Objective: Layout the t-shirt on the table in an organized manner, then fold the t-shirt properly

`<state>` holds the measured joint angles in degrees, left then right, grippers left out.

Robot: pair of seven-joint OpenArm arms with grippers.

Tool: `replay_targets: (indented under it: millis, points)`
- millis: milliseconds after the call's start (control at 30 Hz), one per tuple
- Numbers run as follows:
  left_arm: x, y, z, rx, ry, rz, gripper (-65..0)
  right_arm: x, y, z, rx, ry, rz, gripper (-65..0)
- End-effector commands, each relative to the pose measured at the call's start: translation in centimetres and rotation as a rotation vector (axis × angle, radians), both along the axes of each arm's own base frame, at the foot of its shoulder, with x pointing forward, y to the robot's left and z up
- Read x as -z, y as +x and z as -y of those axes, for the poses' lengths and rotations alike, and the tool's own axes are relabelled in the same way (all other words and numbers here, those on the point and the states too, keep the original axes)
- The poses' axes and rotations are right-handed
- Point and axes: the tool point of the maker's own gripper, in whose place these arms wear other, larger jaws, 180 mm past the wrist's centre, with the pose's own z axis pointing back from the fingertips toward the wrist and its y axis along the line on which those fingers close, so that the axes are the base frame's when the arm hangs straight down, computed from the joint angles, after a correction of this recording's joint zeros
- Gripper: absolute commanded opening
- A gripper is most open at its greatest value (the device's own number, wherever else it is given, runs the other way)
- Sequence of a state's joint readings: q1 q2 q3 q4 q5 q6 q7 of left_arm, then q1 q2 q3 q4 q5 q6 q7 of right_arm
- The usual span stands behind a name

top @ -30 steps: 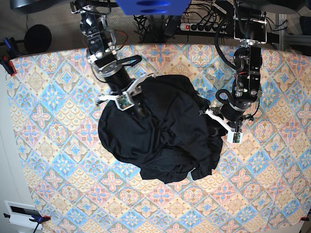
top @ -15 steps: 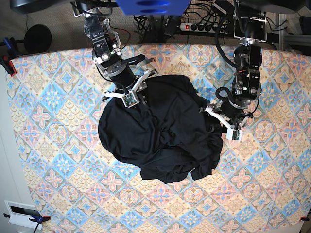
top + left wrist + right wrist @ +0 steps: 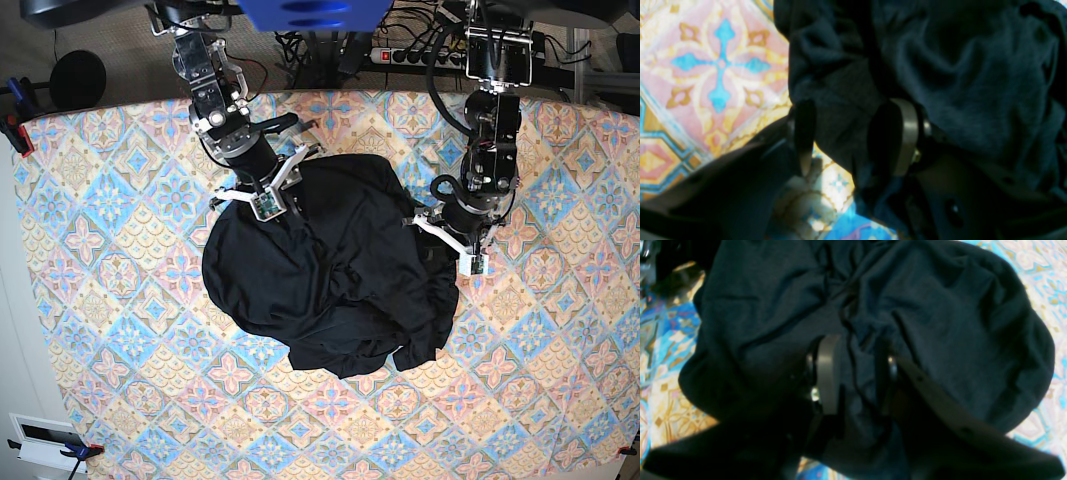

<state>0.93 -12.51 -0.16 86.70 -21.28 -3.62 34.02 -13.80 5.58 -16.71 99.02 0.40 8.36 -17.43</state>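
Robotics lab setup: two arms mounted at a patterned-cloth desk (image 3: 120,330), power strip (image 3: 410,55) with tangled cables behind, clamps at edges.

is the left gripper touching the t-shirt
Not touching: the left wrist view shows the left gripper above the black t-shirt with nothing between its parted fingers.

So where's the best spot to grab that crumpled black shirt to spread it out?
Probably at its outer edges rather than the bunched middle. The t-shirt lies in a heap on the table, with loose hems at the sides. Each arm could come in from its own side, low over the cloth, and pinch an edge fold; the left gripper is still open and empty above the cloth.
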Motion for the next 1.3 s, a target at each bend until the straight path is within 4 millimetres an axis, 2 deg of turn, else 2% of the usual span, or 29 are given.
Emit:
replay_targets:
  millis: [0, 67, 200, 267, 533, 833, 1000, 1100, 1167, 1233, 1267]
  points:
    - [-2.9, 1.3, 0.2, 0.007, -0.004, 0.094, -32.2, -1.4, 0.6, -0.2, 0.004, 0.029, 0.048, -47.8]
    - [-4.6, 1.6, 0.5, 0.02, 0.001, 0.142, -32.2, -1.4, 0.6, -0.2, 0.004, 0.029, 0.048, -47.8]
    - [-5.7, 1.5, 0.8, 0.032, 0.009, 0.171, -32.2, -1.5, 0.7, -0.2, 0.004, 0.029, 0.049, -47.8]
    - [-5.5, 1.5, 0.9, 0.032, 0.009, 0.166, -32.2, -1.5, 0.7, -0.2, 0.004, 0.029, 0.049, -47.8]
    - [-2.1, 1.5, -0.2, 0.0, 0.005, 0.076, -32.0, -1.5, 0.7, -0.2, 0.004, 0.029, 0.049, -47.8]
    - [-2.4, 2.6, 0.6, -0.005, -0.019, 0.087, -32.2, -1.5, 0.7, -0.2, 0.002, 0.029, 0.049, -47.8]
    - [-3.2, 4.6, 1.3, -0.005, -0.043, 0.102, -32.8, -1.4, 0.6, -0.3, 0.001, 0.029, 0.047, -47.8]
    - [-3.7, 5.1, 1.6, -0.003, -0.052, 0.116, -40.7, -1.3, 0.5, -0.2, 0.002, 0.029, 0.044, -47.8]
    - [-4.5, 5.6, 1.6, -0.007, -0.056, 0.138, -50.5, -1.3, 0.4, -0.2, 0.002, 0.029, 0.043, -47.8]
    - [-5.6, 6.3, 1.6, -0.006, -0.058, 0.166, -63.9, -1.3, 0.5, -0.2, 0.004, 0.029, 0.043, -47.8]
    - [-6.4, 6.6, 1.7, -0.003, -0.058, 0.184, -65.0, -1.3, 0.5, -0.2, 0.004, 0.029, 0.043, -47.8]
